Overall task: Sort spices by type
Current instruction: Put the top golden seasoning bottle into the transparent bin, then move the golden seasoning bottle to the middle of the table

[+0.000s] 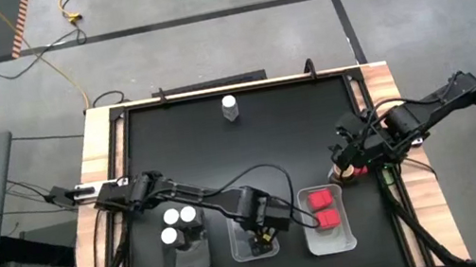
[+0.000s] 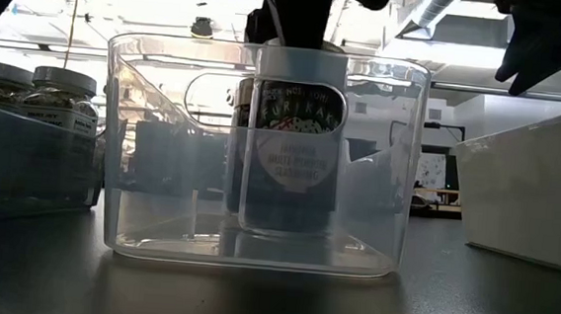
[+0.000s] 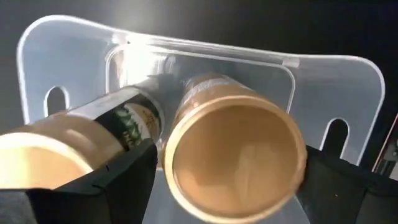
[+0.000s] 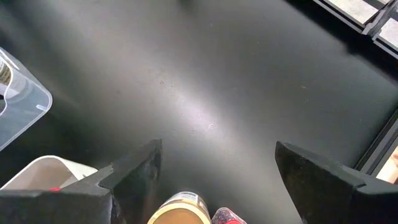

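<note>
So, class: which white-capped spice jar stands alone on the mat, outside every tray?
The white-capped jar at the far middle of the table. The other white-capped jars sit together in the left tray.

Bright ceiling backlight thru clear tray (image 2: 261, 156), glare on black tabletop (image 4: 199, 112), close tan lid (image 3: 233, 162) blurry.
</note>
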